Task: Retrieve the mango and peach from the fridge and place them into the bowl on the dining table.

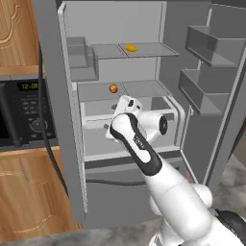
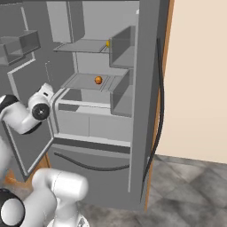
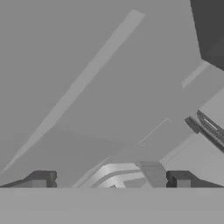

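The fridge [image 1: 158, 72] stands with both doors open, pale grey shelves inside. The yellow-orange mango [image 1: 130, 47] lies on the upper shelf; in the right base view the mango [image 2: 107, 43] is half hidden behind a door bin. The small red-orange peach [image 1: 113, 88] [image 2: 98, 80] sits on the middle shelf. My gripper [image 1: 126, 104] [image 2: 46, 91] hangs just below and in front of the peach's shelf, pointing to the left. In the hand view my gripper [image 3: 110, 180] is open, its fingertips [image 3: 41, 179] wide apart with nothing between. The bowl and dining table are out of view.
A black microwave [image 1: 19, 113] sits in wooden cabinets [image 1: 29, 192] left of the fridge. The right door carries two deep bins [image 1: 211, 45]. Drawers [image 1: 103, 139] fill the fridge below the shelves. A beige wall [image 2: 199, 80] stands at the right.
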Motion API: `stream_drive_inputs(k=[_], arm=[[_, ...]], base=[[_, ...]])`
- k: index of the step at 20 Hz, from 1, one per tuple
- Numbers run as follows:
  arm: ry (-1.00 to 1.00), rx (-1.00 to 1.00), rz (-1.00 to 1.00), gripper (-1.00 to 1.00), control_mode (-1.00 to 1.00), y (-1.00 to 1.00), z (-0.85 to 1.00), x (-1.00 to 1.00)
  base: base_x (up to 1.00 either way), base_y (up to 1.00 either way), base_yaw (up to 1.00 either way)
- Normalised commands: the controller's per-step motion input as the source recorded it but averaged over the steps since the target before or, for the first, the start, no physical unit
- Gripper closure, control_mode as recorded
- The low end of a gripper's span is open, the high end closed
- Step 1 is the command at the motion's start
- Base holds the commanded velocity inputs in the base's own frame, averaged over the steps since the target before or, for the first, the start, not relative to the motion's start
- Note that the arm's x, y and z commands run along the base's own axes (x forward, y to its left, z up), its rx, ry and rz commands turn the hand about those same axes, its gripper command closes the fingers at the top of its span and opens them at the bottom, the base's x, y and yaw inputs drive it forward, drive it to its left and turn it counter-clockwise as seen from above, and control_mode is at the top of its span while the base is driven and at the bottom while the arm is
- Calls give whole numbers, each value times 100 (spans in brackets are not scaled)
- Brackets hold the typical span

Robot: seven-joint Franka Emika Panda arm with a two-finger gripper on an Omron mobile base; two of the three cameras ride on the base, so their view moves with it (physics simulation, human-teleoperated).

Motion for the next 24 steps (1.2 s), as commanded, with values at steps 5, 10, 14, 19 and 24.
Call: stream_drive_inputs(k=[5,10,14,19,24], arm=[[15,-2,-1,-100,-100,-67,16,-67],[0,0,-4,-100,-100,-7,9,-99],[-5,7,-23,-100,-100,-23,26,-89],[7,23,-56,-100,-100,-77,33,-28],[19,25,-40,-100,-100,-64,14,-20]], base=[[0,0,0],[0,0,0],[0,0,0],[0,0,0],[0,0,0]])
